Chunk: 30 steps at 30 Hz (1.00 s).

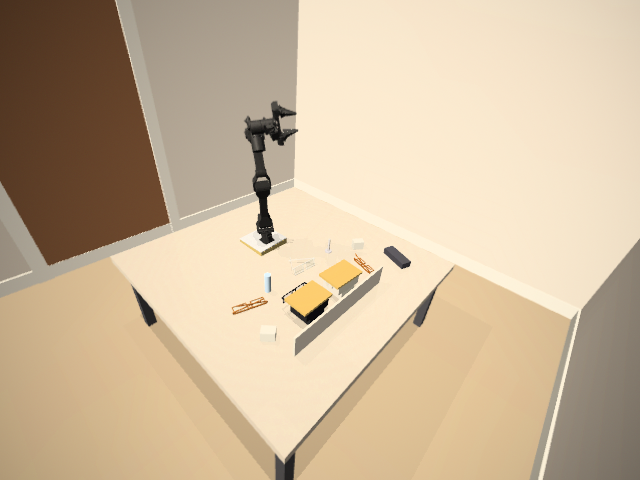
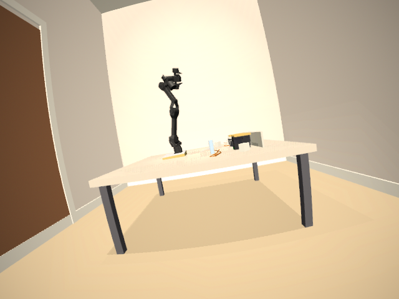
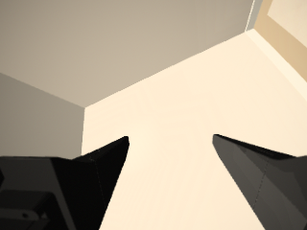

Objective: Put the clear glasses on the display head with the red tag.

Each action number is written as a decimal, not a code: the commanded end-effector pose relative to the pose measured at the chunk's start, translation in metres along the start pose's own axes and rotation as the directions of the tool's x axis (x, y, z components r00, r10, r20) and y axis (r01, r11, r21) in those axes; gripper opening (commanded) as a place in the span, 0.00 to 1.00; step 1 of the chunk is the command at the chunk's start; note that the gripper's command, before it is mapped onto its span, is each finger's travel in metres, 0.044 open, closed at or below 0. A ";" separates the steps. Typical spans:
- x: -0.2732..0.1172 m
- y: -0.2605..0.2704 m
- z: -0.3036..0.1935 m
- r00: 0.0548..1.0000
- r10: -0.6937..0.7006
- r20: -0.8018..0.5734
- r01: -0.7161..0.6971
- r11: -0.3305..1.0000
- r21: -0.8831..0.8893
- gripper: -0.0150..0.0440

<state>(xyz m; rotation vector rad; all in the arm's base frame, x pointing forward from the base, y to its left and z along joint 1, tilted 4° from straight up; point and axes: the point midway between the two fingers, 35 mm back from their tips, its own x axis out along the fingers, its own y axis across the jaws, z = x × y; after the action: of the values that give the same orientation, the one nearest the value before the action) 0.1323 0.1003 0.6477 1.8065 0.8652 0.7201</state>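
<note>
My gripper [image 1: 296, 121] [image 2: 181, 78] [image 3: 170, 139] is open and empty, high above the table on the raised arm. Pale clear glasses [image 1: 303, 267] lie on the table between the arm's base and the heads; I cannot make them out in the exterior view. Two display heads with flat orange tops stand side by side: a dark one [image 1: 308, 298] [image 2: 239, 134] and a pale one [image 1: 340, 273]. Dark-framed glasses [image 1: 293, 290] are at the dark head's front. I cannot see a red tag on either head. The wrist view shows walls and some floor beyond the fingers.
A grey panel [image 1: 338, 310] [image 2: 257, 139] stands behind the heads. Orange glasses [image 1: 249, 305] [image 2: 215, 152], a second orange pair [image 1: 363, 263], a light-blue cylinder [image 1: 267, 282] [image 2: 211, 146], white blocks [image 1: 267, 333] [image 1: 357, 243], a dark case [image 1: 397, 256] and a small upright item [image 1: 328, 246] surround the heads.
</note>
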 end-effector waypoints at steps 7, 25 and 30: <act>0.000 0.000 0.000 1.000 0.000 0.000 0.000 1.000 0.000 1.00; -0.009 0.030 -0.061 0.874 0.399 0.278 -0.264 0.870 -0.417 0.59; 0.000 0.030 -0.078 0.826 0.492 0.276 -0.295 0.793 -0.532 0.59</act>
<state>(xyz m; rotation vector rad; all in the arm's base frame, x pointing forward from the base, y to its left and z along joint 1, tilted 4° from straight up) 0.0821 0.1231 0.7000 1.6481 0.0731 0.6914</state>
